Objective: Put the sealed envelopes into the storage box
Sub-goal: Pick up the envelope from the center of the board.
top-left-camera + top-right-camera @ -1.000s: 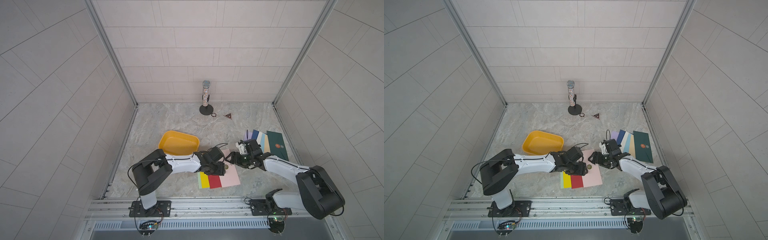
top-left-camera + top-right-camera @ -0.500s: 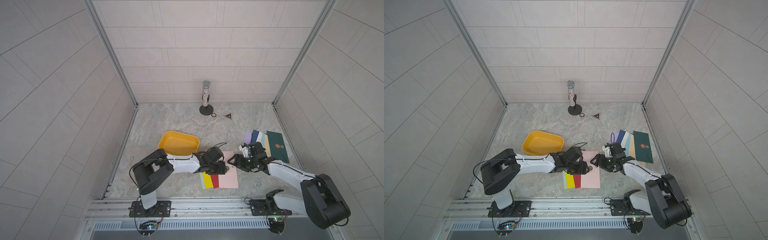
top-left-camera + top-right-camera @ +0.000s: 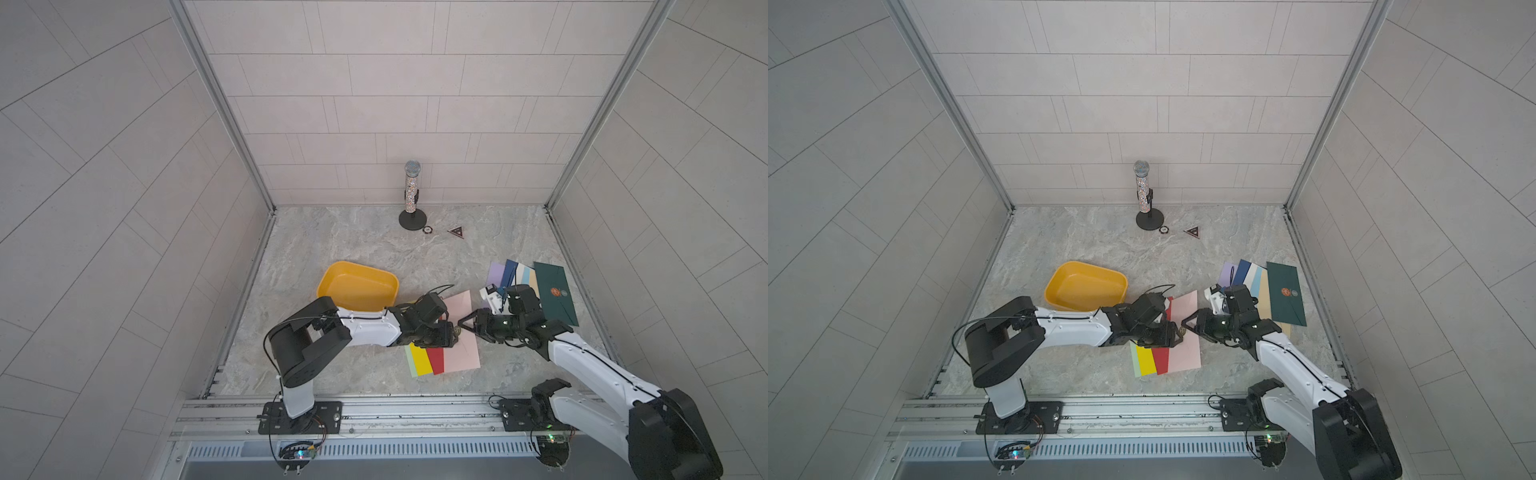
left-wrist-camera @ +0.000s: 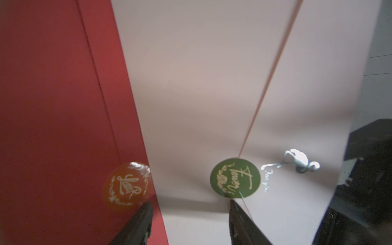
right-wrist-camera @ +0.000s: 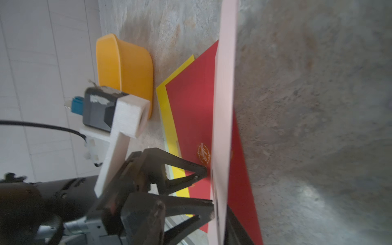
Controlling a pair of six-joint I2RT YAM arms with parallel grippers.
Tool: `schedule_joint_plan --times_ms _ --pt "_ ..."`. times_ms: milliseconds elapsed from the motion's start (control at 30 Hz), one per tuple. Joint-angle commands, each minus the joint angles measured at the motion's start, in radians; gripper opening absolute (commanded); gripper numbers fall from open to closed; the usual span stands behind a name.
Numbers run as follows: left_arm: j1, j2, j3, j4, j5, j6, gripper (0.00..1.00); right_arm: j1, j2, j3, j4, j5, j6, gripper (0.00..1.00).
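1. Pale-green envelope [image 3: 410,361], yellow envelope [image 3: 420,361], red envelope [image 3: 435,360] and pink envelope [image 3: 463,353] are lying overlapped on the table [image 3: 353,232] nearest the front rail. Pink is on top, and their long axes are running near-to-far, far ends leaning slightly left.
2. Left gripper [image 4: 189,203] is standing spread, one fingertip sitting beside the red envelope's orange seal [image 4: 127,186], the other beside the pink envelope's green seal [image 4: 235,178].
3. Right gripper [image 3: 463,326] is meeting the pink envelope's right edge, which is sitting tilted up off the red envelope; whether it is pinching, I cannot tell.
4. Storage box [image 3: 357,289] is sitting left of the stack, long axis crosswise, the left arm [image 3: 370,328] crossing its near rim.
5. Fanned envelopes [image 3: 521,274] are lying farther right, long axes near-to-far, dark green envelope [image 3: 555,307] outermost, the right arm [image 3: 582,357] covering their near ends.
6. Microphone stand [image 3: 412,195], round token [image 3: 428,229] and triangular piece [image 3: 456,232] are standing by the back wall.
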Motion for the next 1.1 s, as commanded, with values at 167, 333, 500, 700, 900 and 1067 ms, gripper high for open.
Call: schedule_joint_plan --times_ms 167,333,500,700,900,1067 --pt "-0.001 -0.059 -0.052 -0.109 -0.049 0.032 0.63 0.002 -0.006 0.067 -0.22 0.122 -0.148 0.11" --pt "0.013 -0.191 -0.055 -0.249 -0.115 0.086 0.65 0.005 -0.021 0.153 -0.29 0.169 -0.211 0.0" --pt "0.055 -0.352 -0.031 -0.474 -0.205 0.169 0.65 0.026 -0.043 0.262 -0.296 0.12 -0.291 0.0" --pt "0.154 -0.578 -0.007 -0.744 -0.348 0.27 0.67 0.099 -0.047 0.316 -0.132 0.063 -0.315 0.0" --pt "0.321 -0.757 -0.033 -0.877 -0.419 0.324 0.69 0.141 0.148 0.574 -0.201 0.055 -0.505 0.0" --pt "0.351 -0.833 -0.007 -0.957 -0.494 0.346 0.7 0.198 0.419 0.9 -0.374 0.036 -0.686 0.0"
